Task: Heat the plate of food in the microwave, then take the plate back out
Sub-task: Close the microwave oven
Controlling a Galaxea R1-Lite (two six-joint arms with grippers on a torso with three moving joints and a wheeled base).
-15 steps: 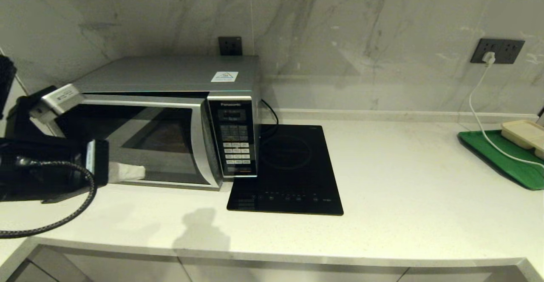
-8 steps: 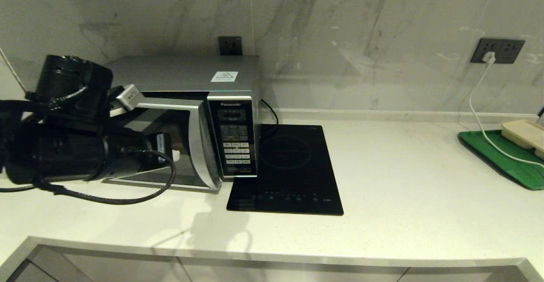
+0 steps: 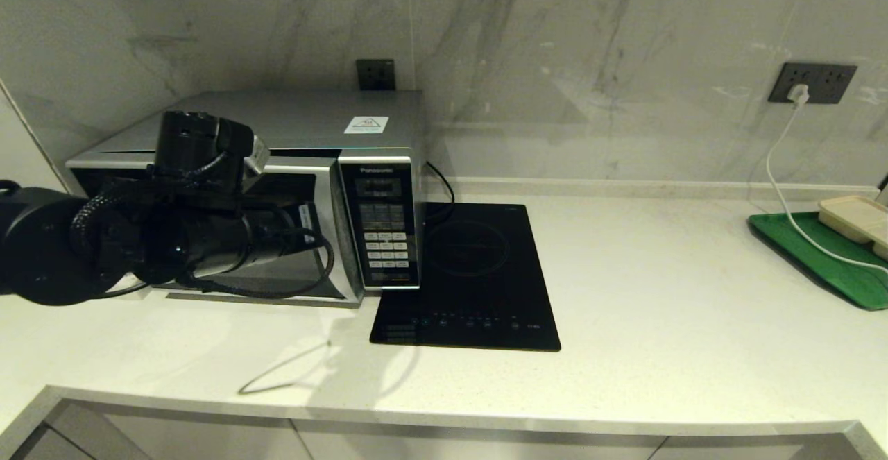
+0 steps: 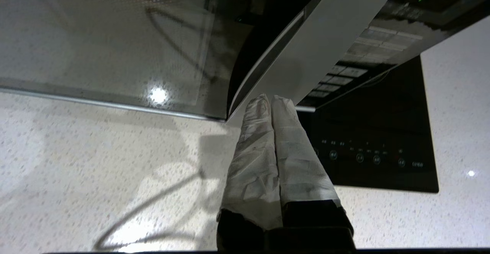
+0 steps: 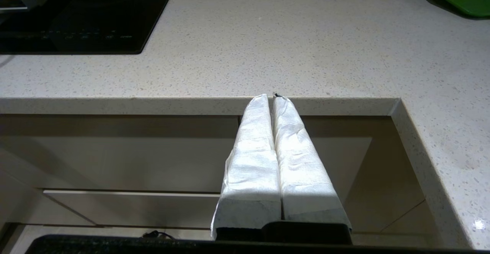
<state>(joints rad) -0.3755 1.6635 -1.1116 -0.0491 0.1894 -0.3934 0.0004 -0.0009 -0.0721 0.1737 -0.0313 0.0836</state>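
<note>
At the far left of the pale speckled stone worktop (image 3: 659, 321), the left arm reaches level across the front of the large silver boxy microwave (image 3: 312, 123), which stands against the marble wall. The left gripper (image 4: 271, 100) has its white-wrapped jaws pressed together, empty, with the tips at the lower end of the curved silver door handle (image 4: 314, 51); whether they touch it is hard to tell. The dark glass door is slightly ajar. Just right of the microwave lies a flat black induction cooktop (image 3: 479, 286). Far right sits a green tray (image 3: 818, 259) carrying a beige rectangular container (image 3: 857, 216). The right gripper (image 5: 272, 97) hangs below the worktop edge, jaws together, holding nothing. The plate of food is not visible.
</note>
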